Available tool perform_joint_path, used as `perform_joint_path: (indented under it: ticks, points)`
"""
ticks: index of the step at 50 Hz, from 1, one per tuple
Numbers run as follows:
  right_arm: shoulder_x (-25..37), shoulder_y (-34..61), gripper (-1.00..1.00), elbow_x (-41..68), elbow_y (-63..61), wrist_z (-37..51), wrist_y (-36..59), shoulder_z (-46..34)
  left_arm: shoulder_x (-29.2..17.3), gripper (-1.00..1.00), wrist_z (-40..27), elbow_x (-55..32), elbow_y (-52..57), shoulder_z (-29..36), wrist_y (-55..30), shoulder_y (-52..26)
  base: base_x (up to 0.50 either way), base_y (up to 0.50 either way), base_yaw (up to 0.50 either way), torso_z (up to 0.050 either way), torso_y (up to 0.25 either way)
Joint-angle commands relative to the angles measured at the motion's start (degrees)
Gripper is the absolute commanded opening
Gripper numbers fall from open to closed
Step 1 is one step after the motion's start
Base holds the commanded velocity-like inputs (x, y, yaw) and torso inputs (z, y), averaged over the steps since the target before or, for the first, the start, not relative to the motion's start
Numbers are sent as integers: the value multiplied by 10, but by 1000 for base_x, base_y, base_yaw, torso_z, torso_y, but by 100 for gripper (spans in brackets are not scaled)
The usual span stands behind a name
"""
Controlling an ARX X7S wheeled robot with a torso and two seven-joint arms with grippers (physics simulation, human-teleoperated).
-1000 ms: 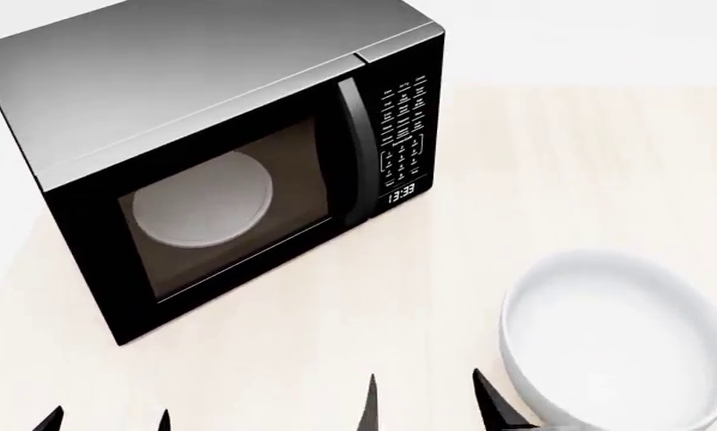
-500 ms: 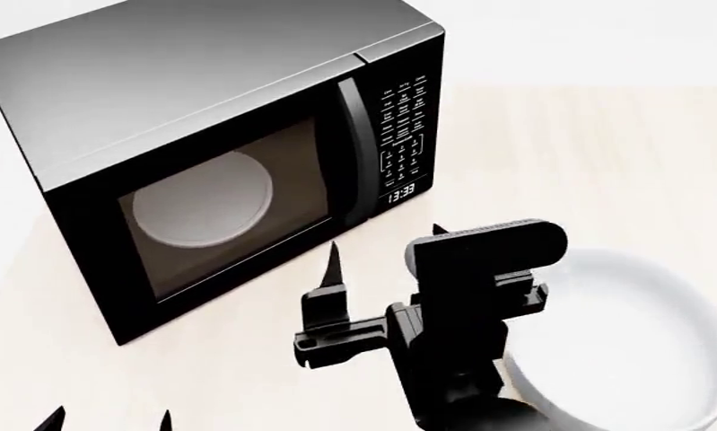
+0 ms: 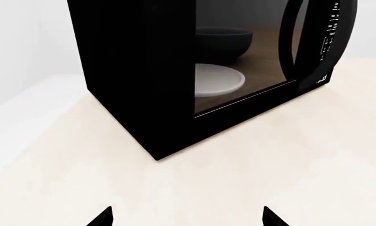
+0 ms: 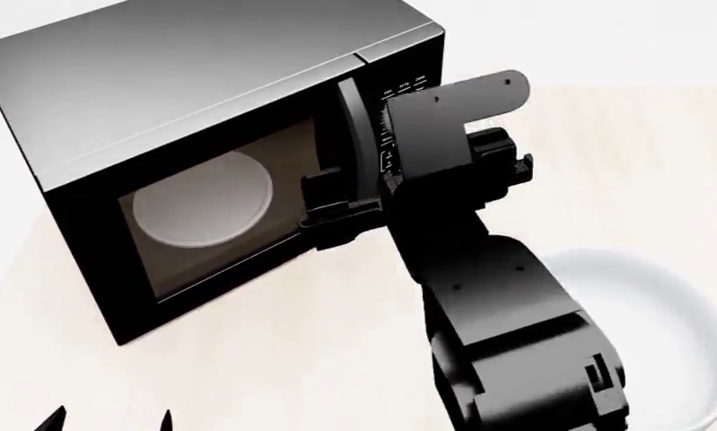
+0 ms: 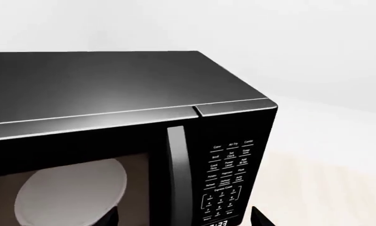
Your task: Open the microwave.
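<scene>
Microwave sits on the pale table, far left, door shut, white turntable visible through the glass. Right gripper is up at the door front by the vertical handle, fingers spread wide, gripping nothing; one finger lies over the window edge, contact unclear. Left gripper sits low near the table edge, only its tips showing, apart and empty. White bowl sits right, partly behind the right arm.
</scene>
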Motion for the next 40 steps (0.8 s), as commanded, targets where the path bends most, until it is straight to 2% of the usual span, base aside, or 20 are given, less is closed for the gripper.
perform_joint_path:
  ticks: [1,14,40]
  points:
    - [-20,75,100,-22,139,-29,-32,-29,-3,100,-4,-1,1,4,1,0,0,0,0,0,0]
    - [-37,102,100,-30,218,-38,-64,-41,-6,100,-7,-5,2,8,1,0,0,0,0,0,0]
    - [-89,169,100,-24,451,-62,-199,-53,-11,100,-13,-9,-1,15,5,-2,0,0,0,0,0]
